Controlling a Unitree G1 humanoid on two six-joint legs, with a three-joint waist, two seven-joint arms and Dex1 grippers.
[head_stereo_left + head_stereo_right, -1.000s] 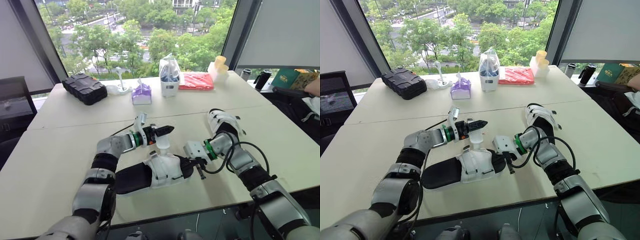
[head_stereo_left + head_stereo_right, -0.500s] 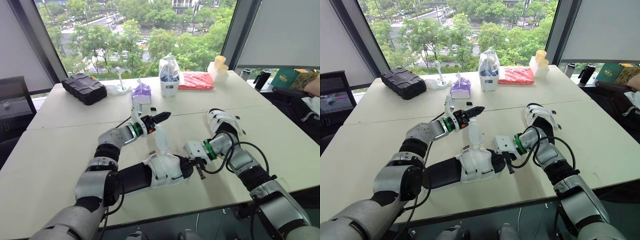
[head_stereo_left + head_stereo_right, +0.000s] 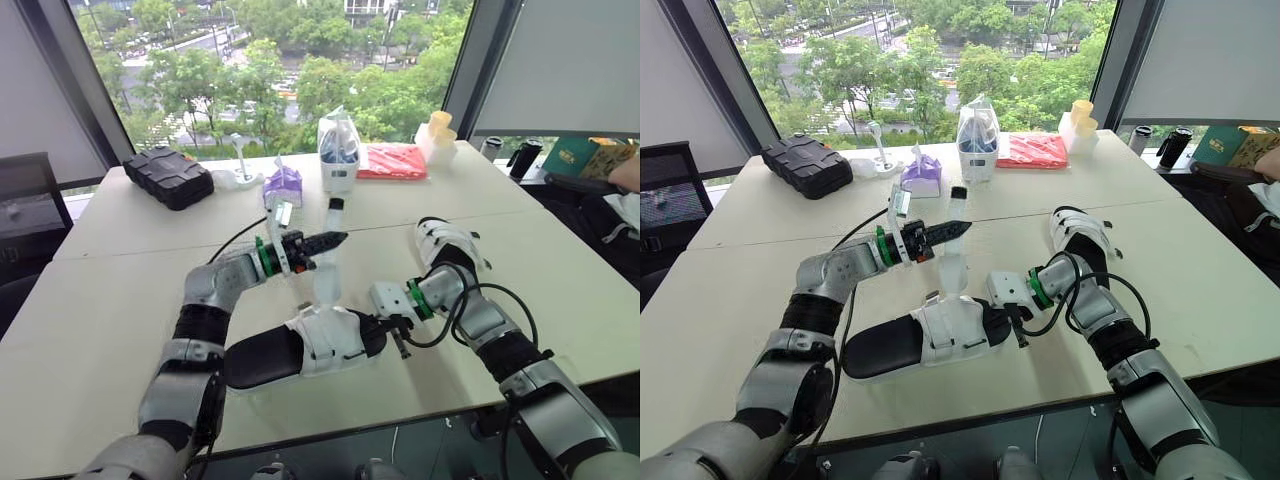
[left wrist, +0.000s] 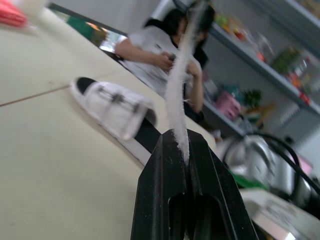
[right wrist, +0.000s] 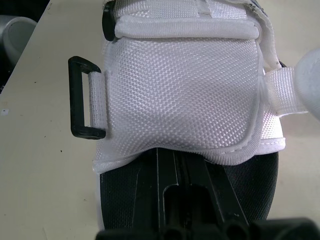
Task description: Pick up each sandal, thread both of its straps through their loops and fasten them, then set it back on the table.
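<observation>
A white sandal with a black sole (image 3: 300, 345) lies near the table's front edge. Its white strap (image 3: 327, 275) stands upright, black tip on top. My left gripper (image 3: 325, 241) is shut on this strap about halfway up; the left wrist view shows the strap (image 4: 177, 95) pinched between the two black fingers (image 4: 165, 165). My right gripper (image 3: 383, 328) is shut on the sandal's front end, its fingers on the black insole (image 5: 125, 200) under the white upper (image 5: 182, 95). A black loop (image 5: 82, 97) sticks out from the upper's side. The second sandal (image 3: 450, 245) lies behind my right arm.
Along the far side of the table stand a black case (image 3: 168, 176), a purple tissue pack (image 3: 283, 187), a white bag (image 3: 339, 150), a red packet (image 3: 392, 161) and stacked cups (image 3: 440, 135). A seated person (image 4: 165, 60) is beyond the table's right edge.
My left gripper was open beside the strap and has shut on it. The strap now stands taller and straighter. The right arm and the sandal have stayed put.
</observation>
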